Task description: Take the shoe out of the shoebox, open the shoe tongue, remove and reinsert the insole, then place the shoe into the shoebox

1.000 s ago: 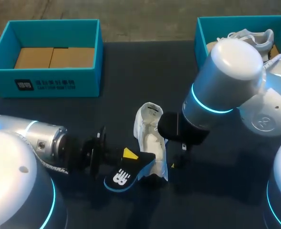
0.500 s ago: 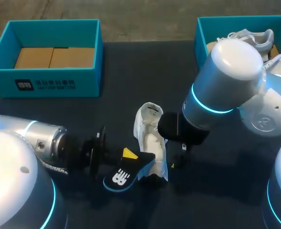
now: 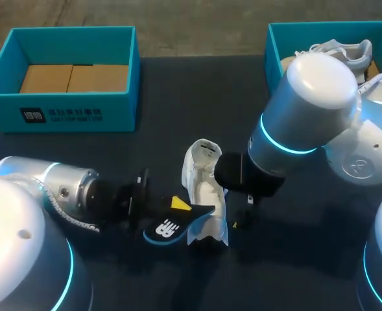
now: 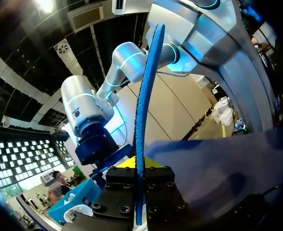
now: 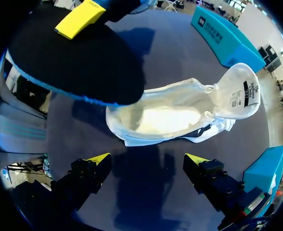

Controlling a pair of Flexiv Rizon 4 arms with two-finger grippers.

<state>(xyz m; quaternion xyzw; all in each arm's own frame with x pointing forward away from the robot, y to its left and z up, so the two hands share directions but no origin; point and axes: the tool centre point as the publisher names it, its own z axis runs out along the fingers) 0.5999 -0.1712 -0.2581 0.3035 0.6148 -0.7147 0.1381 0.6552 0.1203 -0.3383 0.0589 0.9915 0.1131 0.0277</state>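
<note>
On the dark table (image 3: 178, 91), the left end effector (image 4: 140, 166) is clamped on the insole (image 3: 168, 228), just beside the white shoe (image 3: 207, 188); the right end effector (image 5: 147, 159) above the shoe has its fingers apart, so the unpinned shoe may skid as the insole enters

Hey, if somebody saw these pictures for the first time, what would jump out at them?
The white shoe lies mid-table, tongue pulled open, with the right gripper hovering over it, fingers open. The left gripper is shut on a black, blue-edged insole held at the shoe's near end. A teal shoebox sits at the far left corner, a second shoebox at the far right.
</note>
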